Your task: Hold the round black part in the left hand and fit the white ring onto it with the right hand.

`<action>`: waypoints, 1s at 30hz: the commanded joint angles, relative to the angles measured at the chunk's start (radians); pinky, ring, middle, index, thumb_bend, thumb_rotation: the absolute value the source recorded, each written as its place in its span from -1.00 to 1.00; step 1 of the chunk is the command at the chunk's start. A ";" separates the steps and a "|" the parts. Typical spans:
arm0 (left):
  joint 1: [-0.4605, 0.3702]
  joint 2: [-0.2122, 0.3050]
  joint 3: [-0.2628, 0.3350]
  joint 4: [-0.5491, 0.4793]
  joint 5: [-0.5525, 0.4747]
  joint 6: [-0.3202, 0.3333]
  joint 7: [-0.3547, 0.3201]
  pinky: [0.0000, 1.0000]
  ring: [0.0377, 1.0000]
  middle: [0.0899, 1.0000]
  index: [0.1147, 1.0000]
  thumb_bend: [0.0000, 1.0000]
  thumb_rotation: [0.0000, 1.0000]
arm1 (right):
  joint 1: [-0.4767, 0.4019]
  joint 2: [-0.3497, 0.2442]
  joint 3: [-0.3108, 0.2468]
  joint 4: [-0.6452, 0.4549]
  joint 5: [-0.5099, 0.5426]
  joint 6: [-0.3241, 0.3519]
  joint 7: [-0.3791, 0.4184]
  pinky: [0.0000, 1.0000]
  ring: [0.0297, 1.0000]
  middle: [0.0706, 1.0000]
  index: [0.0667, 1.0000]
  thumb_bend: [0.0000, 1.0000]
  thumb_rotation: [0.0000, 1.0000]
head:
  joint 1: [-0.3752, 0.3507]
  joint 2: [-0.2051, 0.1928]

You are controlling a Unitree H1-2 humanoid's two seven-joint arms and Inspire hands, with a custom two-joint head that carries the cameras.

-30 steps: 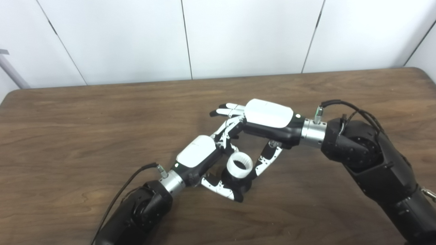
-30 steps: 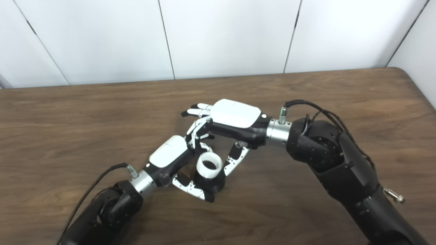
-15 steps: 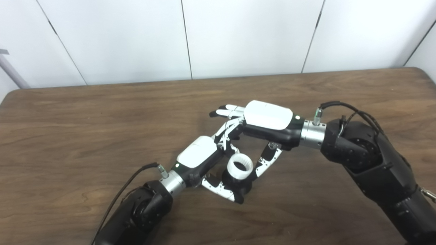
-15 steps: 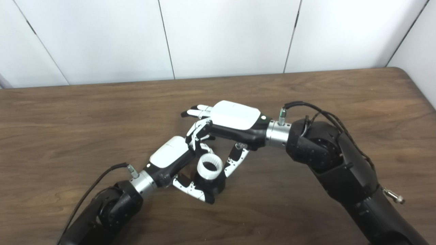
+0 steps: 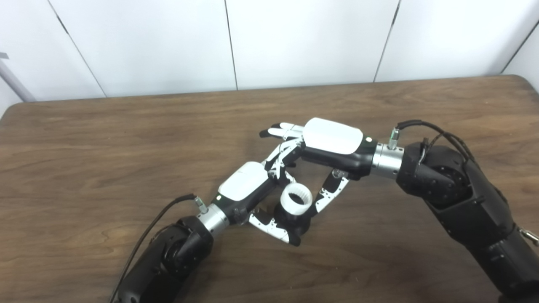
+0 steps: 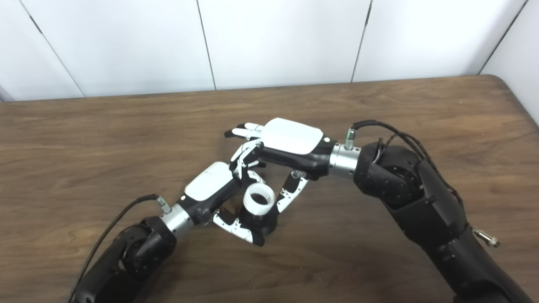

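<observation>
A brown wooden table (image 5: pixel 105 168) fills the frame below white wall panels (image 5: pixel 303 38), and at centre the left hand (image 5: pixel 252 191) grasps the round black part (image 5: pixel 290 221) topped by the white ring (image 5: pixel 296 199), which the right hand (image 6: pixel 286 145) pinches, while only the left eye view shows a grey pole (image 5: pixel 12 80) at upper left.

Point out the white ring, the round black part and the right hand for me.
white ring (image 5: pixel 296 199), left eye view, on its toothed rim.
round black part (image 5: pixel 294 222), left eye view, on its side below the ring.
right hand (image 6: pixel 290 141), right eye view, on its white back cover.
</observation>
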 commanded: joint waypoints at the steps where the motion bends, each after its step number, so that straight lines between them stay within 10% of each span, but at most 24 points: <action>1: -0.014 -0.015 -0.010 -0.027 0.009 -0.006 -0.017 1.00 0.82 0.42 -0.17 0.05 -0.87 | -0.022 0.003 0.003 0.005 -0.003 -0.022 -0.014 1.00 0.95 0.45 -0.12 0.05 -0.73 | 0.000 0.001; 30: -0.019 -0.008 -0.011 -0.049 0.011 0.013 -0.044 1.00 0.85 0.48 -0.17 0.05 -0.88 | 0.025 0.013 0.050 0.002 -0.061 -0.068 -0.085 0.98 0.95 0.47 -0.12 0.05 -0.73 | 0.012 0.007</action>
